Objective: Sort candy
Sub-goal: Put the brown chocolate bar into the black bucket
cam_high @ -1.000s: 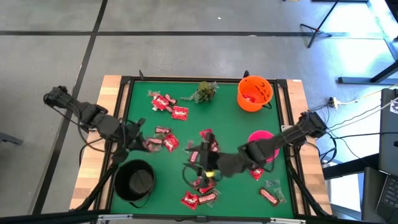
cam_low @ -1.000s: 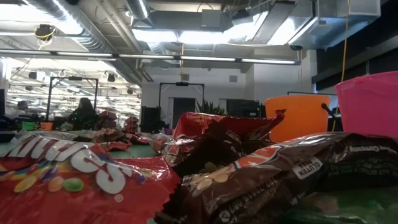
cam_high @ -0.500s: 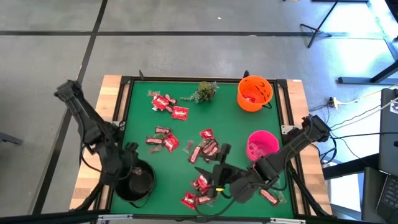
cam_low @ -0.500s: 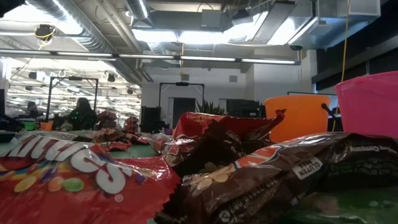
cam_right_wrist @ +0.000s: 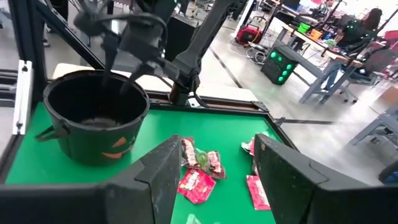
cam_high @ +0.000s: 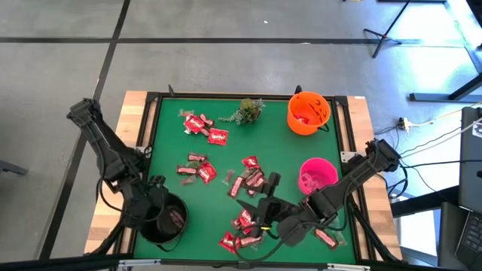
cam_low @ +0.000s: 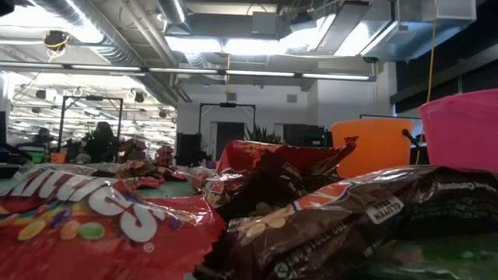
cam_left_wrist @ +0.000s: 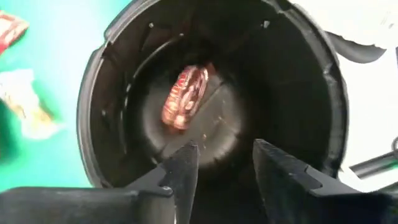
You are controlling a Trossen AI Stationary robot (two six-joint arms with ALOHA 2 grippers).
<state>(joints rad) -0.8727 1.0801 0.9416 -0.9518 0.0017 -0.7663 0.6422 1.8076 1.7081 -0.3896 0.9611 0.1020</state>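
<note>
Hovering over the black bucket (cam_high: 164,218), the left pincer (cam_left_wrist: 222,163) is released, one candy (cam_left_wrist: 185,98) lying inside; the right pincer (cam_right_wrist: 213,165), also released, sits nearest the scattered sweets (cam_high: 247,220) on the green worktop (cam_high: 226,158)

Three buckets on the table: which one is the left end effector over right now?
The black bucket at the table's near left corner. The left end effector hangs open over its mouth, one wrapped candy on its floor. The orange bucket and pink bucket sit on the right side.

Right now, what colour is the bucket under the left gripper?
Black bucket, one brown-red candy inside; left wrist view shows it best.
</note>
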